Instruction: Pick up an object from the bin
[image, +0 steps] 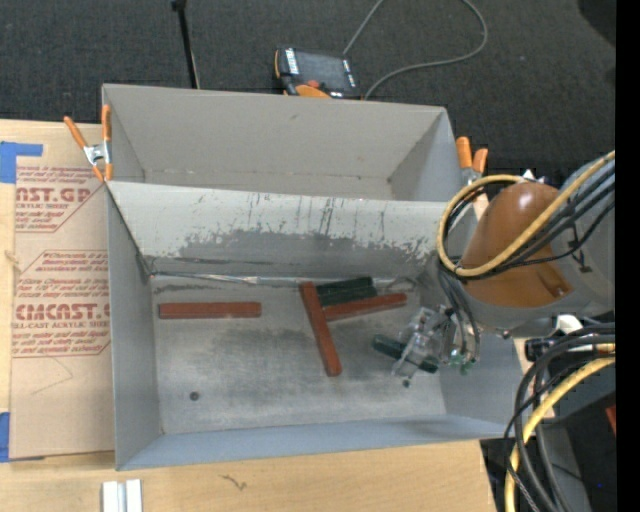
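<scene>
Bin (135, 350): grey sheet metal, floor scuffed, back wall scratched and streaked.

Near left: small dark speck (194, 396) on floor, kind not identifiable.

Rt side, near rt wall: gripper (418, 352), low over a small slim dark green piece (388, 347) lying flat. Contact not confirmed. Claw state: cannot tell.

Centre: flat reddish-brown bar (322, 335), straight-edged. 2nd similar bar (365, 303) meets its far end at an angle.

Left: 3rd bar (210, 311), same colour, well apart.

Farthest: dark green block (345, 289) at foot of back wall, touching 2nd bar.
</scene>
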